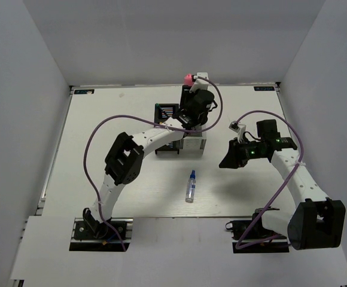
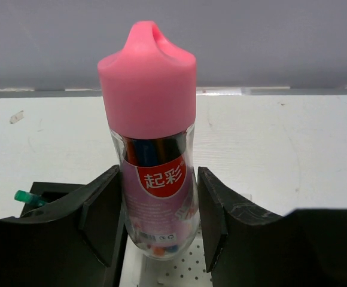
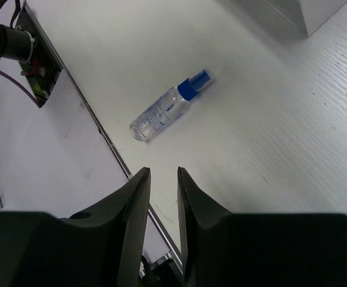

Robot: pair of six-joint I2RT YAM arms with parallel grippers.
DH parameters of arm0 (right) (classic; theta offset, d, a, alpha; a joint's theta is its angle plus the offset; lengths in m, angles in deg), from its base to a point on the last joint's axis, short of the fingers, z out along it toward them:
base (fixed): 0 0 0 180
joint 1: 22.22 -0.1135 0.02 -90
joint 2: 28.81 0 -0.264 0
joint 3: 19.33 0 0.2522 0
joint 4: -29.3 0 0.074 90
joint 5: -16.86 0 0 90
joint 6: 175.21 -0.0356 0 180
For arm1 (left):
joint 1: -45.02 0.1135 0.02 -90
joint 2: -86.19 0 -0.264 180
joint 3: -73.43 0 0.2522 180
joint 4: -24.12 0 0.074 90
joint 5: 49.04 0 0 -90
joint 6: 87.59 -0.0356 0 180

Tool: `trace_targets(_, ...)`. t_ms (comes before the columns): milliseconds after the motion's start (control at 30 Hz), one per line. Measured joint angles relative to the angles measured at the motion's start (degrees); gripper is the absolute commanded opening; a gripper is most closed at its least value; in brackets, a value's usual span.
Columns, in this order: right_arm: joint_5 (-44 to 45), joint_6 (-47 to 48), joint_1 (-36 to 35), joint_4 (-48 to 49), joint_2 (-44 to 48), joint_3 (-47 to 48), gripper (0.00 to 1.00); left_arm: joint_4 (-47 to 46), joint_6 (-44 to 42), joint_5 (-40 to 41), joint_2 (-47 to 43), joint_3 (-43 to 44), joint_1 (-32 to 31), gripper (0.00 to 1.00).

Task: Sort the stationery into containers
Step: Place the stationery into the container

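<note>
over the cups (image 1: pixel 194 144), seemingly, left jaws gripping pink cylinder (image 2: pixel 155 179); bottle (image 1: pixel 191 186) apart

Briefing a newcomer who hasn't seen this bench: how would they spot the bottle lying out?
On the white table, look on the near side of the mesh cups. A small clear bottle lies alone on its side there; its blue cap distinguishes it from the pink-capped container in the left gripper.
</note>
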Motion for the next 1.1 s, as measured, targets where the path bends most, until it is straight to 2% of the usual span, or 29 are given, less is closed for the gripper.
trace_targets(400, -0.9, 0.2, 0.0, -0.3, 0.0, 0.0, 0.34, 3.4, 4.5, -4.2, 0.1, -0.3, -0.1, 0.00)
trace_targets(500, -1.1, 0.2, 0.0, -0.3, 0.0, 0.0, 0.40, 4.7, 5.7, -5.0, 0.2, -0.3, -0.1, 0.00)
trace_targets(600, -1.5, 0.5, 0.0, -0.5, 0.0, 0.1, 0.47, 5.4, 6.9, -5.4, 0.9, -0.3, -0.1, 0.05)
trace_targets(633, -1.7, 0.6, 0.0, -0.7, 0.0, 0.1, 0.48, 5.9, 7.3, -5.5, 1.4, -0.3, -0.1, 0.09)
trace_targets(667, -1.8, 0.7, 0.0, -0.8, 0.0, 0.1, 0.50, 6.2, 7.7, -5.5, 1.9, -0.3, -0.1, 0.18)
trace_targets(733, -2.1, 0.9, 0.0, -0.9, 0.0, 0.2, 0.51, 6.8, 8.2, -5.6, 2.8, -0.3, -0.1, 0.26)
trace_targets(767, -2.2, 1.1, 0.0, -1.1, 0.0, 0.3, 0.52, 7.3, 8.3, -5.7, 3.4, -0.3, -0.1, 0.34)
trace_targets(833, -2.4, 1.4, 0.0, -1.6, 0.0, 0.5, 0.54, 8.2, 8.6, -5.7, 4.0, -0.3, 0.0, 0.43)
trace_targets(867, -2.5, 1.5, 0.0, -1.8, 0.0, 0.6, 0.54, 8.5, 8.7, -5.7, 4.2, -0.3, 0.0, 0.52)
trace_targets(1100, -2.8, 2.1, 0.0, -3.3, -1.1, 1.2, 0.55, 8.7, 9.5, -5.7, 4.2, -0.2, 0.0, 0.77)
